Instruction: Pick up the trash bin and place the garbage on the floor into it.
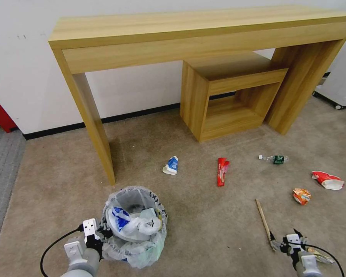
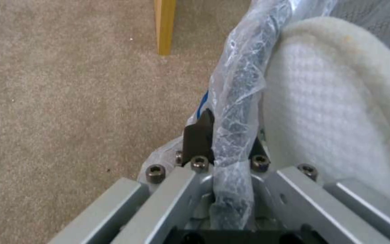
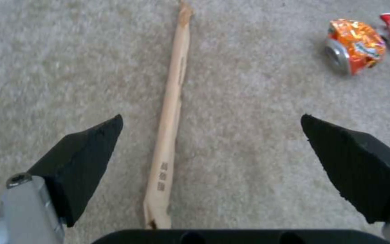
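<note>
From the head camera, my left pincer (image 1: 100, 232) is clamped on the near rim of the bin (image 1: 134, 225), which sits low at my left over the carpet (image 1: 203, 223); whether it rests there or hangs I cannot tell. It holds a slipper and blue-white scraps, so I judge it light, though the bag is thin and slick. My right pincer (image 1: 284, 243) is spread wide at the near end of the stick (image 1: 264, 218). A carton (image 1: 172, 165), red wrapper (image 1: 222, 171), bottle (image 1: 275, 158) and orange can (image 1: 301, 195) lie apart.

Left wrist: the fingers (image 2: 198, 137) pinch rim and crinkled bag (image 2: 238, 84) together, the slipper (image 2: 335, 101) just inside.

Right wrist: the stick (image 3: 171, 112) runs lengthwise between the open jaws. It looks stiff, thin and light; I'd pinch mid-shaft, across its width.
</note>
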Motion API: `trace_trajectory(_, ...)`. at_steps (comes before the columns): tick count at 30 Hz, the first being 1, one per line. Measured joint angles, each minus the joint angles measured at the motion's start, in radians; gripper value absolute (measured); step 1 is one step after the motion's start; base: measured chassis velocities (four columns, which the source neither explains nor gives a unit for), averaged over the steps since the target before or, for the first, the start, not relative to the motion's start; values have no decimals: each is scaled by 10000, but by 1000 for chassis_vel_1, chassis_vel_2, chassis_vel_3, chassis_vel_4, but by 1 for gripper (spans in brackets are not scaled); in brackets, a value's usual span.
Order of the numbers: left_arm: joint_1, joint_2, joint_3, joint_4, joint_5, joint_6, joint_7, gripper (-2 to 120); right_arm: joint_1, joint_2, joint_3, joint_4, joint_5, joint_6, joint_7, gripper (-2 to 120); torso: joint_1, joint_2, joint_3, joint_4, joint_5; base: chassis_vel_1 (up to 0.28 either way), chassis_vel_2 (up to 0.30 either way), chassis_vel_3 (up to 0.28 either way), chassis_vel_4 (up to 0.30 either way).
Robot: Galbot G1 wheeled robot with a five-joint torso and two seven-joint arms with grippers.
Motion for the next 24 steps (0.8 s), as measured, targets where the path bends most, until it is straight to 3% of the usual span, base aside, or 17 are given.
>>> trace_trajectory(12,-78,-8,15,69,-44,-15,-1,0,340,261,-52,-1218,-461,633,-385,97,0,0,0,0,-2,0,0,0,0)
trace_trajectory(24,-18,15,18,27,-85,-51,-9,0,914,630,-512,-1936,-828,993,-474,82,0,0,0,0,-1,0,0,0,0)
